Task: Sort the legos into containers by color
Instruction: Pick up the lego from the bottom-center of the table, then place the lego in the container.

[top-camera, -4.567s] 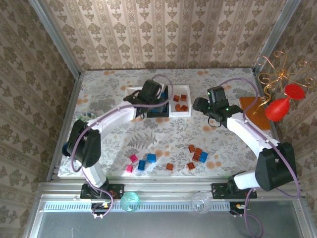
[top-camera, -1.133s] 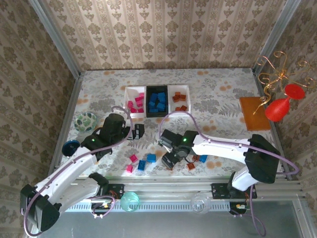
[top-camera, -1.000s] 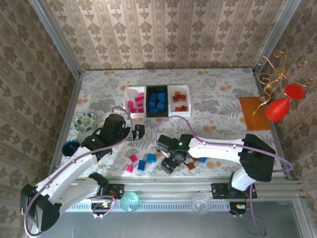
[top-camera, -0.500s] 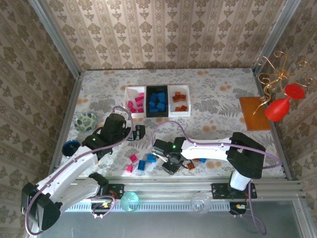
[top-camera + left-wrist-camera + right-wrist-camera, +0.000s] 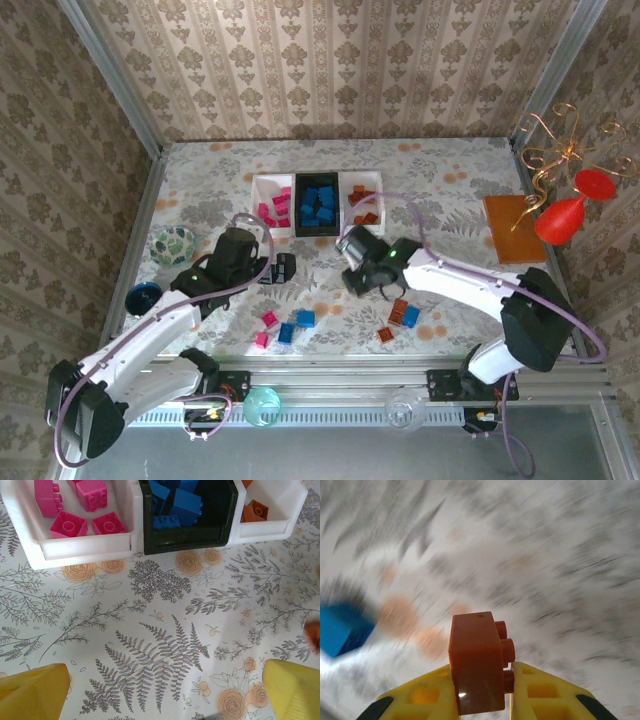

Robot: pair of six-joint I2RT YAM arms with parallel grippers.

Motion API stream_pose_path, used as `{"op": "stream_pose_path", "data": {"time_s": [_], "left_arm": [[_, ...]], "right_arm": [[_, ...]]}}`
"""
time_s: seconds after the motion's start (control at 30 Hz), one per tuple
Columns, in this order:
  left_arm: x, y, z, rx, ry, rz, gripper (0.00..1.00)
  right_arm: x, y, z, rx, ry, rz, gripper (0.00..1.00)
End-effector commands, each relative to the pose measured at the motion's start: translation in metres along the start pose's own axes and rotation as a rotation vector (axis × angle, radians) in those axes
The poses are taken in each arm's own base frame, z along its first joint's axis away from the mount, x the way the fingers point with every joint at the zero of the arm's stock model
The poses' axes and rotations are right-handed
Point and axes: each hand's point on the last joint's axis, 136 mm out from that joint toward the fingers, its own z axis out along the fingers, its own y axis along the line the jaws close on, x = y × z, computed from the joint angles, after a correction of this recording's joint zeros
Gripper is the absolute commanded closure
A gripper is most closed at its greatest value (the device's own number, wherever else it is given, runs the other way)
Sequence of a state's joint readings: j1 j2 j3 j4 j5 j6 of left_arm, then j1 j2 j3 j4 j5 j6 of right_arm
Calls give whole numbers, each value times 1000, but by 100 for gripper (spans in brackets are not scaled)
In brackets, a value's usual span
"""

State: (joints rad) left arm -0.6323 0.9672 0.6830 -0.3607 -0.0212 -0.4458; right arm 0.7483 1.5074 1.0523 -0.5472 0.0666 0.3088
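- Closest to the arm bases, loose legos (image 5: 305, 318) lie on the flower-printed table (image 5: 440, 190). Two are pink and two blue, left of the middle. Further right, two orange-brown ones sit just beside a lone blue brick (image 5: 411, 316).
- A little farther in, the left gripper (image 5: 161, 687) hovers over bare tablecloth, left of centre. Its yellow fingers (image 5: 31, 690) are spread wide, with nothing between them.
- About level with it and to its right, near the middle of the table, the right gripper (image 5: 482, 674) is closed on an orange-brown brick (image 5: 476, 655). The brick stands upright between the yellow pads with its studs facing right. It is clear of the table and well apart from the trays.
- Behind the held brick, the right wrist view is smeared. A blue block (image 5: 342, 627) can be made out on the cloth at the left.
- Toward the left edge sits a small patterned bowl (image 5: 174, 244).
- Farther back, at mid-table, are the three joined containers. The left white tray (image 5: 85, 547) holds pink bricks. The black tray (image 5: 190, 536) in the middle holds blue ones. The right white tray (image 5: 272, 522) holds a few orange-brown ones.
- Far right, a flat orange-brown board (image 5: 514, 228) lies near the table's edge.
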Motion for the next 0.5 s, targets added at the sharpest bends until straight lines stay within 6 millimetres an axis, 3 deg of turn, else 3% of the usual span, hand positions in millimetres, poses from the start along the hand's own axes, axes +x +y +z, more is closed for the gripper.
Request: {"op": "stream_pose_path", "data": {"time_s": [0.0,0.17,0.33,0.4,0.47], "left_arm": [[-14,-7,-3,30,-31,-19,0],[-15,-11,-3,42,-20,-12,0],[-13,-12,-2,45,-5,-9,0],[-13,-12,-3,47,-3,-12,0],[-13,-13,-3,53,-2,-12,0]], "right_arm": [[-61,-43,-7,125,-154,171,79],[-122,-89,11,250,-210,282,80],[-155,-107,43,272,-187,326,76],[-159,-112,51,287,-168,335,70],[-167,-114,53,284,-176,344,53]]}}
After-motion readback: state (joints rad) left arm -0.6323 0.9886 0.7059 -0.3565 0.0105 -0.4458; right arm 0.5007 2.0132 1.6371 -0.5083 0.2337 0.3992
